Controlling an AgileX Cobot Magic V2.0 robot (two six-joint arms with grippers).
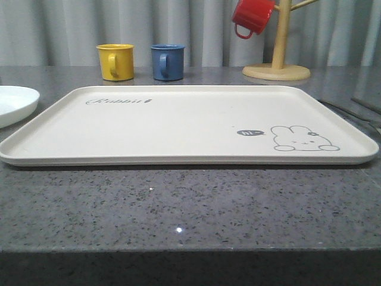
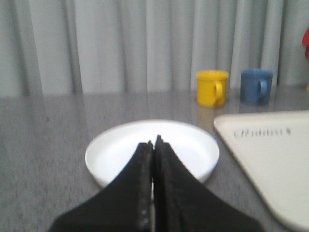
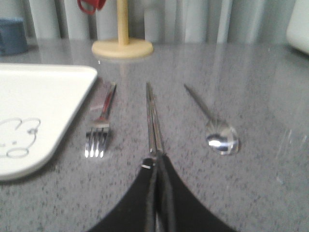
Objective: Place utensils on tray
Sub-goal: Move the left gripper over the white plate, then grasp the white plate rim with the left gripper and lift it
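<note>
Right wrist view: shiny metal fork (image 3: 99, 126), flat chopsticks (image 3: 153, 118) and oval spoon (image 3: 216, 126) lie on the counter beside the bare cream rectangular rabbit tray (image 1: 178, 128), none placed; right gripper (image 3: 157, 162) closed at the chopsticks' near ends, grip unclear, left gripper (image 2: 153, 145) closed, empty.

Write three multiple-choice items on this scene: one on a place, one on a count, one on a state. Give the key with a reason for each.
1. Where do the utensils lie?
A. on the tray
B. on the counter beside the tray
C. on the white plate

2. How many mugs stand on the counter behind the tray?
A. one
B. two
C. four

3. How is the left tool?
A. shut, holding nothing
B. wide open
C. shut on the fork

Key:
1 B: fork, chopsticks and spoon rest on grey stone beside the tray.
2 B: yellow mug and blue mug; the red mug hangs on a stand.
3 A: left tool has its fingers pressed together over the plate.
</note>
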